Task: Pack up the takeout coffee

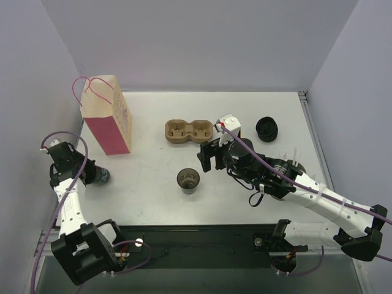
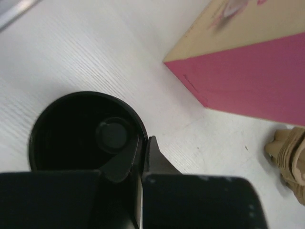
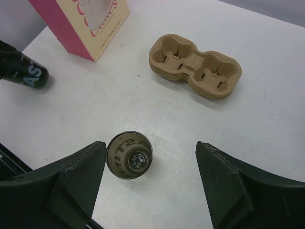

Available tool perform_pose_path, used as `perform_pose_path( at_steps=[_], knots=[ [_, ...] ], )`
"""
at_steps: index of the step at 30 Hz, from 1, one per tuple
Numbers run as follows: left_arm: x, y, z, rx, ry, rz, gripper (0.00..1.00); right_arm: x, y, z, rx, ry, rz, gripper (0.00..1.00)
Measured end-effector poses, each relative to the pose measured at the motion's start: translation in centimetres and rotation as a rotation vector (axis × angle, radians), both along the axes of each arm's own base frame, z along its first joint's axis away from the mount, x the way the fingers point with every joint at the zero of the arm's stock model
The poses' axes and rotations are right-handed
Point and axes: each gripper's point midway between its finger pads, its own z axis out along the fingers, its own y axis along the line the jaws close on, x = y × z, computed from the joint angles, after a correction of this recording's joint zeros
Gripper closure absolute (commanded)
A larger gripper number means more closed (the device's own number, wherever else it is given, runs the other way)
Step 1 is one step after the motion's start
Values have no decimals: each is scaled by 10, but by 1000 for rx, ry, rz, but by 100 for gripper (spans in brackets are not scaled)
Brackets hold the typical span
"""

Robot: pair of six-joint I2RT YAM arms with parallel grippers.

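Our left gripper (image 2: 144, 141) has its jaws drawn narrow on the wall of a black cup (image 2: 81, 133): in the left wrist view one finger sits inside the rim and the other outside, so we read it as a pinch on the cup and not an empty close. The cup stands at the left side of the table (image 1: 153, 162), near the front corner of the pink bag (image 1: 110, 119), mouth up and lidless, and we judge its long axis roughly vertical. Its inside is dark with a round disc at the bottom. The pulp tray (image 3: 193, 64) lies well apart to this arm's right, past the bag, both wells bare, so the carry goes rightward. Our right gripper (image 3: 150, 147) hangs wide and holds nothing. A second cup (image 3: 129, 155), also open, with a brownish inside, stands below it, nearer its left finger than its right. We judge the right arm nearer the tray and that cup.
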Motion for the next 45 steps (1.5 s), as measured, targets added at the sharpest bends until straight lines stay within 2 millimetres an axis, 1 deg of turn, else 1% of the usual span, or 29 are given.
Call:
perform_pose_path(
  at_steps=[2, 4, 7, 12, 15, 19, 24, 29, 32, 35, 38, 39, 41, 43, 45],
  knots=[
    [2, 12, 15, 67, 3, 16, 100, -1, 0, -1, 5, 10, 0, 23],
    [-5, 21, 20, 123, 55, 39, 100, -2, 0, -1, 4, 15, 1, 23],
    [-13, 18, 24, 200, 139, 21, 100, -3, 0, 1, 5, 19, 2, 23],
    [-11, -2, 32, 330, 226, -73, 100, -4, -1, 6, 6, 20, 5, 23],
    [-13, -6, 26, 384, 284, -100, 100, -5, -2, 7, 6, 20, 4, 23],
    [-15, -6, 16, 443, 352, -119, 100, -5, -3, 6, 3, 25, 4, 23],
    [-19, -6, 0, 462, 410, -139, 100, -6, -3, 5, 6, 30, 1, 23],
    [-13, -4, -2, 472, 406, -146, 100, -6, -3, 5, 9, 32, 0, 23],
    [-10, -5, -3, 474, 392, -154, 94, -6, -2, 5, 12, 34, -2, 23],
    [-10, -8, -5, 467, 390, -167, 91, -6, -3, 6, 14, 34, -2, 23],
    [-8, -11, -8, 463, 393, -178, 83, -7, -4, 8, 20, 33, -2, 23],
    [-8, -11, -8, 463, 393, -179, 77, -8, -5, 9, 23, 31, -2, 23],
    [-8, -12, -8, 463, 393, -180, 72, -9, -7, 12, 32, 25, -2, 23],
    [-7, -13, -8, 463, 392, -182, 65, -10, -9, 16, 42, 19, -3, 23],
    [-7, -14, -7, 463, 389, -185, 62, -10, -12, 19, 49, 12, -7, 23]
  ],
)
